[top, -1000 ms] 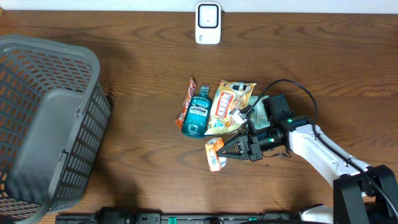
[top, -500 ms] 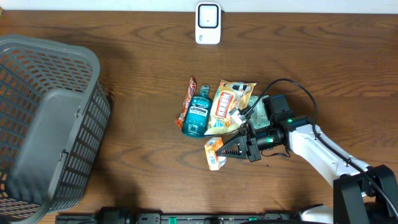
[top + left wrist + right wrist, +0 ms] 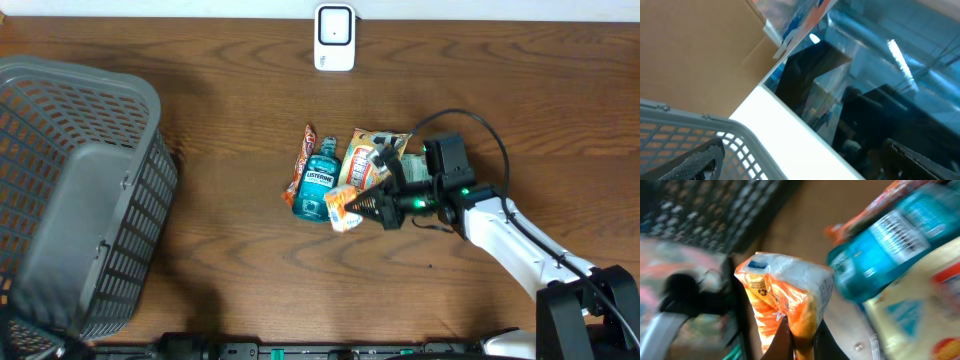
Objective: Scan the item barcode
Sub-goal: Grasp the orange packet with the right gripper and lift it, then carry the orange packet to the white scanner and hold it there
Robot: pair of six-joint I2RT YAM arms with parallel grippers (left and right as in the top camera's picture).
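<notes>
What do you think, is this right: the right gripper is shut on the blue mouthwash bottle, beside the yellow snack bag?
One thing is wrong. The right gripper is shut on the small orange packet, not on the blue mouthwash bottle, which lies free. The right wrist view shows this. The rest holds: it is beside the yellow snack bag.

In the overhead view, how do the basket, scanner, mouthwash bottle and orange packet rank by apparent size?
1. basket, by far
2. mouthwash bottle and scanner: about alike, not ranked
3. orange packet
</notes>
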